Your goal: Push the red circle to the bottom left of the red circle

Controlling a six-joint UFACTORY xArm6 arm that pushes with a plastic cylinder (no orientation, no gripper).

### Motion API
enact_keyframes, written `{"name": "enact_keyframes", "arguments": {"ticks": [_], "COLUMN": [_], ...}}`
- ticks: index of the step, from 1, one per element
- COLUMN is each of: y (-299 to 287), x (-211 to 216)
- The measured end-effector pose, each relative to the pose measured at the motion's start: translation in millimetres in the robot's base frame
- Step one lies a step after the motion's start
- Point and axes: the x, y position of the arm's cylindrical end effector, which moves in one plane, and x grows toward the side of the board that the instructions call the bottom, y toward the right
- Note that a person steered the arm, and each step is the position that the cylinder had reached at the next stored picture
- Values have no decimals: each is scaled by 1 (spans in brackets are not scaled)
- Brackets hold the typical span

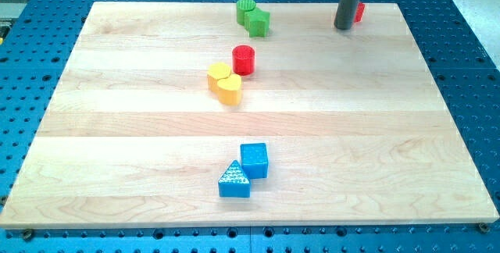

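**Rod stands at the far right, well away from the red circle**

A pale wooden surface (141, 167) lies on a blue perforated bench (469, 65). The end effector is a plain dark rod with no jaws, so it neither opens nor closes, and it has hold of nothing. It comes down from the view's top, and its tip (343, 27) rests near the top edge of the surface, right of centre.

The red circle (244, 59), a short upright cylinder, sits in the upper middle of the surface. It lies well apart from the tip, down and to the view's left of it, with bare wood between them.

Just behind the rod, on its right side, a small red block (360, 12) peeks out; most of it is hidden, so its shape cannot be made out. It looks to be touching or almost touching the rod.

Just below and left of the red circle lie two yellow blocks pressed together: a yellow one with an angular outline (218, 75) and a yellow heart-like one (230, 90).

Near the top edge, a green cylinder (246, 10) touches a green angular block (258, 23).

Toward the view's bottom centre, a blue cube (254, 160) touches a blue triangle (233, 180).
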Motion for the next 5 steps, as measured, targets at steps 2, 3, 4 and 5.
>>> {"name": "enact_keyframes", "arguments": {"ticks": [2,3,4,5], "y": [-98,-122,-145,-152], "x": [106,108,108,88]}}
